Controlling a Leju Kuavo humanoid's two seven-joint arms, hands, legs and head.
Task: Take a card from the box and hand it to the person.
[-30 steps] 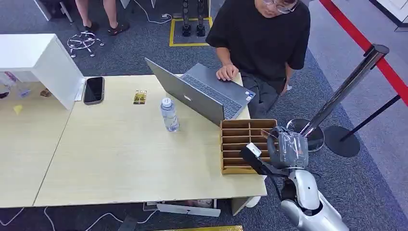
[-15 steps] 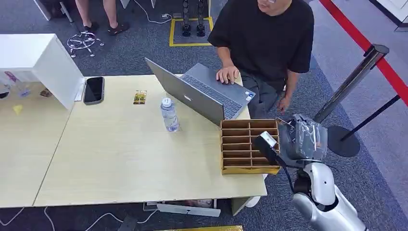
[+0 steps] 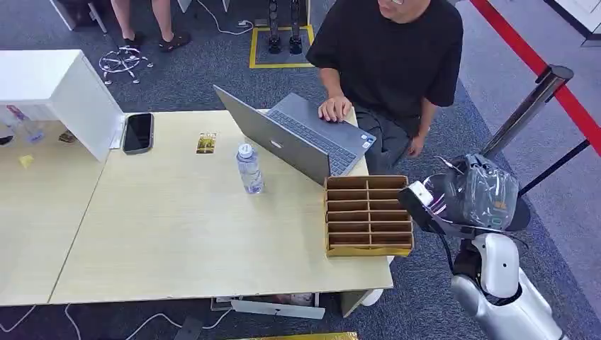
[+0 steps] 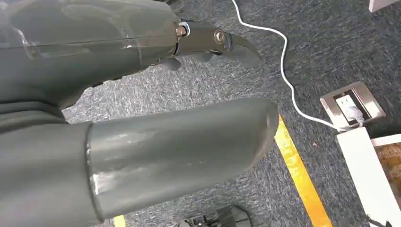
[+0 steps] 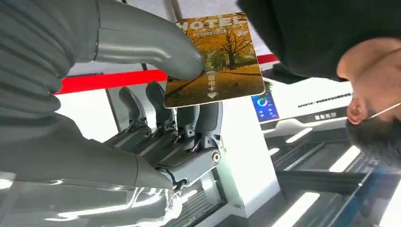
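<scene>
Head view first: the right hand [image 3: 473, 197] was off the table's right edge [image 3: 379, 241], hanging over the grey carpet between the card box [image 3: 367, 214] and the stanchion post [image 3: 528, 106]. The box sat at the table's near right corner, its right side poking a bit past the edge. The person [image 3: 393, 60] in a black shirt sat just behind the table's far right corner, one hand on the laptop [image 3: 301, 142], the other down by their side near the robot's hand. A water bottle [image 3: 249, 168] stood left of the laptop, well apart from the box.

Left wrist view: the left hand [image 4: 142, 94] hung over carpet with its fingers apart and nothing in them. A white cable [image 4: 283, 71] and a yellow floor line [image 4: 298, 175] ran past it.

Right wrist view: the hand pinched a hotel card [image 5: 215, 59] between the thumb [image 5: 151, 45] and the fingers [image 5: 165, 123], with the card's far edge sticking out free, close to the person's black sleeve.
</scene>
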